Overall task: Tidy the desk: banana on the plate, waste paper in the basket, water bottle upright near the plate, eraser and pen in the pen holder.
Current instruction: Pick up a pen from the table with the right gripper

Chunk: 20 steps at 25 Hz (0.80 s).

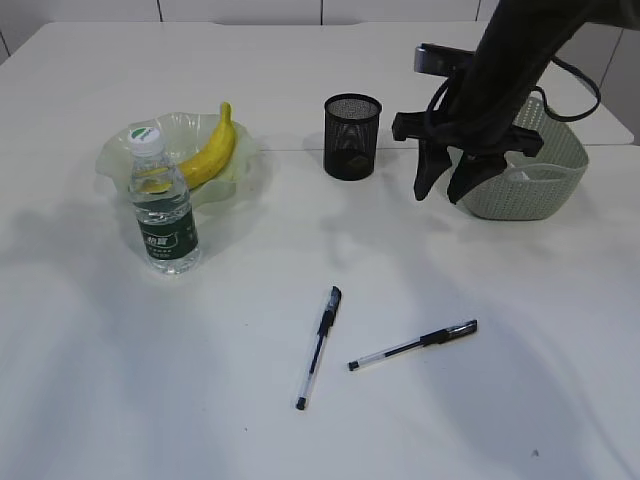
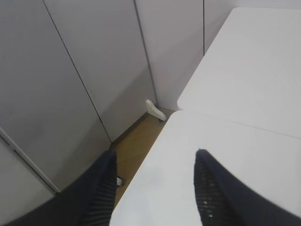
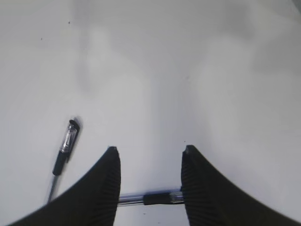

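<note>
Pens lay near the middle of the desk [image 1: 90, 380]: one pen [image 1: 319, 347] left, another pen [image 1: 413, 346] right. Far left, the banana [image 1: 211, 152] sat in the plate [image 1: 251, 165], the bottle [image 1: 162, 205] upright just beside it. The holder [image 1: 351, 137] stood left of the basket [image 1: 553, 180]. The right gripper [image 3: 149, 176] hung spread and empty over a pen. The left gripper [image 2: 155, 188] was spread too, empty.

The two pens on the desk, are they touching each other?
Apart. The exterior view shows bare desk between the left pen and the right pen; their nearest ends do not meet.
</note>
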{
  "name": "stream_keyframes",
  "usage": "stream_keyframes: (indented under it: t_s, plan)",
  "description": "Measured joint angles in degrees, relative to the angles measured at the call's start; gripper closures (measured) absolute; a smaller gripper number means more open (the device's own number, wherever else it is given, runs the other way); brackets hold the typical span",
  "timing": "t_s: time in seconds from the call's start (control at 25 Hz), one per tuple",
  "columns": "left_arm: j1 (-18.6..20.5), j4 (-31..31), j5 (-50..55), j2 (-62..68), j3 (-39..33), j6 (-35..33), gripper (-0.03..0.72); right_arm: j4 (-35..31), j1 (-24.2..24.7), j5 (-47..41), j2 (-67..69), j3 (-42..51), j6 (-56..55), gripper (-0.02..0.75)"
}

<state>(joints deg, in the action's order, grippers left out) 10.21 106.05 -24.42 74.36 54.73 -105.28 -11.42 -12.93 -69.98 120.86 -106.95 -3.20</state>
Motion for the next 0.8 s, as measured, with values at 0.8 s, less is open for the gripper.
stream_keyframes:
  t_s: [0.8]
  plan:
    - [0.0, 0.0, 0.0, 0.0, 0.0, 0.0, 0.318, 0.2, 0.0, 0.0, 0.0, 0.0, -45.5, 0.414]
